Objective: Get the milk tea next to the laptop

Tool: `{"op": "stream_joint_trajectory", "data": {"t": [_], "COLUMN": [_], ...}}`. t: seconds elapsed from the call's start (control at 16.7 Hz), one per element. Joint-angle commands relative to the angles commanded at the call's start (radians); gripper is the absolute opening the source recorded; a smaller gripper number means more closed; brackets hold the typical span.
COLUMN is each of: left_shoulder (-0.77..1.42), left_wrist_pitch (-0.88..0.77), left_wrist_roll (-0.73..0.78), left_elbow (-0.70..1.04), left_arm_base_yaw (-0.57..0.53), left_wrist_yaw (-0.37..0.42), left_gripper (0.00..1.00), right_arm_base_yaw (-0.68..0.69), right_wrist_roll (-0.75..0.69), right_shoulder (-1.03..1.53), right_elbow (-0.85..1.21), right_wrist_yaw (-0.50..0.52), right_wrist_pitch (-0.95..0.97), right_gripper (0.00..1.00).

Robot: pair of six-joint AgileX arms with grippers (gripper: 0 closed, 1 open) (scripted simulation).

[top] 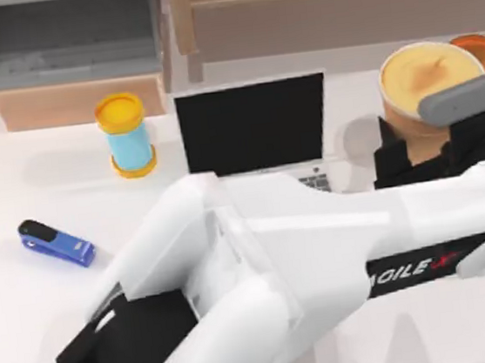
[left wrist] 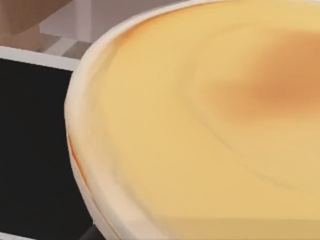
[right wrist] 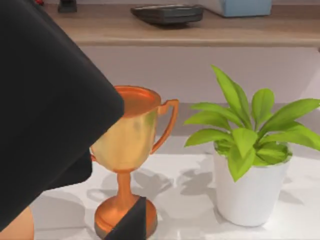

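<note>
The left arm reaches across the white table [top: 15,181] from the near left toward the far right, its white links passing over the keyboard of the silver-grey laptop [top: 252,126] with the black screen, and its black left gripper [top: 415,155] sits at the round brown milk tea cup [top: 428,81] with the pale cream rim and creamy orange-yellow top. The gripper is pressed against the near side of the cup's brown wall; whether its fingers are closed on the cup or merely beside it cannot be told. From the left wrist camera the milk tea's wide creamy top [left wrist: 210,120] lies directly below and very close, with the laptop's black screen [left wrist: 30,150] just beyond the cup's rim. The cup stands just to the right of the laptop's screen, near it but apart. Behind the gripper and the cup, at the table's far right, stands an orange-gold trophy cup with handles [right wrist: 127,150], and beside that a leafy green plant in a white pot [right wrist: 250,185]. Well away from the gripper, left of the laptop, stand a light-blue cylinder with yellow lid and base [top: 127,135] and a blue-and-black stapler [top: 55,242].
</note>
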Motion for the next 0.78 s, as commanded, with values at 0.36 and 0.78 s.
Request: {"op": "stream_joint_trajectory", "data": {"t": [0.36,0.78], "left_shoulder": [0.000,0.000], "left_wrist_pitch": [0.000,0.000], "left_wrist_roll": [0.000,0.000], "left_elbow": [0.000,0.000], "left_arm_base_yaw": [0.000,0.000], "left_wrist_yaw": [0.000,0.000], "left_gripper": [0.23,0.75], "right_arm_base_yaw": [0.000,0.000], "right_wrist_roll": [0.000,0.000], "right_shoulder": [0.000,0.000], "right_elbow": [0.000,0.000], "right_wrist_yaw": [0.000,0.000], "right_wrist_pitch": [0.000,0.000], "right_gripper": [1.00,1.00]}}
